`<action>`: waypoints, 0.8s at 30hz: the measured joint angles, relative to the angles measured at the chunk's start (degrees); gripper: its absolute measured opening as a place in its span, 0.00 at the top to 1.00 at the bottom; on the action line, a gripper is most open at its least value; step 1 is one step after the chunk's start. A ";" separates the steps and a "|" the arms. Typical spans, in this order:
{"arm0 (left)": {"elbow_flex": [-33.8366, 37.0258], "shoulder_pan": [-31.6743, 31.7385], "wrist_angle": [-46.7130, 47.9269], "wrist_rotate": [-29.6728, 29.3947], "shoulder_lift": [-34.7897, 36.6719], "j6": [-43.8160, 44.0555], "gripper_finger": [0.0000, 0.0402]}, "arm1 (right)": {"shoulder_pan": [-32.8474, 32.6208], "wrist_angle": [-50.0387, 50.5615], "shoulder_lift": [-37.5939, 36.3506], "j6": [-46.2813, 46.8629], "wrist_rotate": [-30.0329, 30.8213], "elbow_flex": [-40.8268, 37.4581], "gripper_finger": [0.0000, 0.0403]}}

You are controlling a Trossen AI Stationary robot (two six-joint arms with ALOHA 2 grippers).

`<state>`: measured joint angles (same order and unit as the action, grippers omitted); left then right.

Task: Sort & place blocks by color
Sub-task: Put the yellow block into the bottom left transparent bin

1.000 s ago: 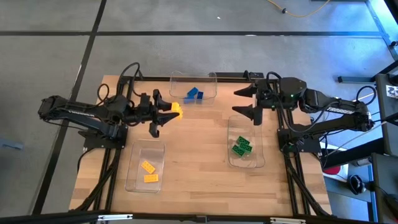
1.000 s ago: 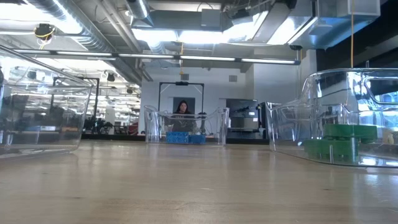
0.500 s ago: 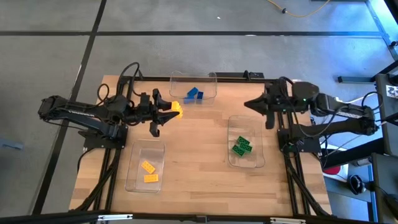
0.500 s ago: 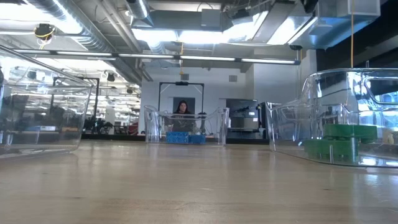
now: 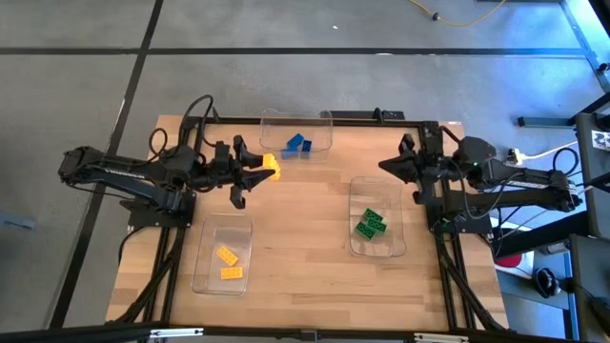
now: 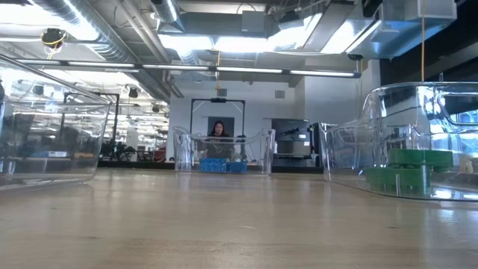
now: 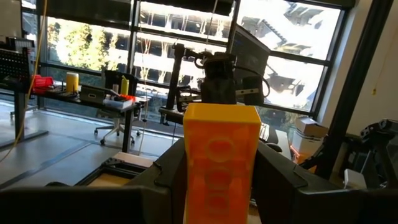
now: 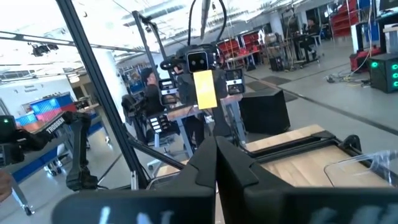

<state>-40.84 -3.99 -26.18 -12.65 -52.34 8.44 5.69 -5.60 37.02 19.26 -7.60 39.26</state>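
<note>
My left gripper hovers over the table's far left part, shut on an orange-yellow block that stands in the lower middle of the left wrist view. My right gripper is shut on nothing near the far right, above the table; its fingers meet in its wrist view. Two orange-yellow blocks lie in the near-left clear tray. Blue blocks lie in the far tray. Green blocks lie in the right tray. My left gripper pinches the orange-yellow block by two opposite sides between its two fingers. The fingers run about level, pointing toward the table's right side. The block juts out past the fingertips, lifted clear of the table.
Bare wooden tabletop lies between the three trays. In the low view the blue blocks and the green blocks show through the tray walls. A person sits in the room far behind the table.
My right gripper has shut with nothing in it and has drawn back toward the table's right edge. My left gripper and its block have kept still.
</note>
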 joint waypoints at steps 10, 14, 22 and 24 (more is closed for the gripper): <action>-3.08 -6.72 17.67 3.01 0.00 4.58 0.69 | 0.00 0.63 -0.10 1.39 0.00 0.00 1.00; -8.55 -14.47 39.52 -0.09 -1.69 10.22 0.69 | 0.00 0.67 -0.10 1.37 0.00 0.00 1.00; -13.92 -30.51 74.70 5.93 -11.71 22.75 0.69 | 0.00 1.23 -0.07 1.34 0.19 0.00 1.00; -13.97 -33.47 77.51 7.91 -15.17 22.88 0.69 | 0.08 1.29 -0.03 1.34 0.37 0.00 1.00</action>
<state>-54.81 -37.45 51.34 -4.74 -67.51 31.32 5.78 -4.31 36.99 20.60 -7.22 39.27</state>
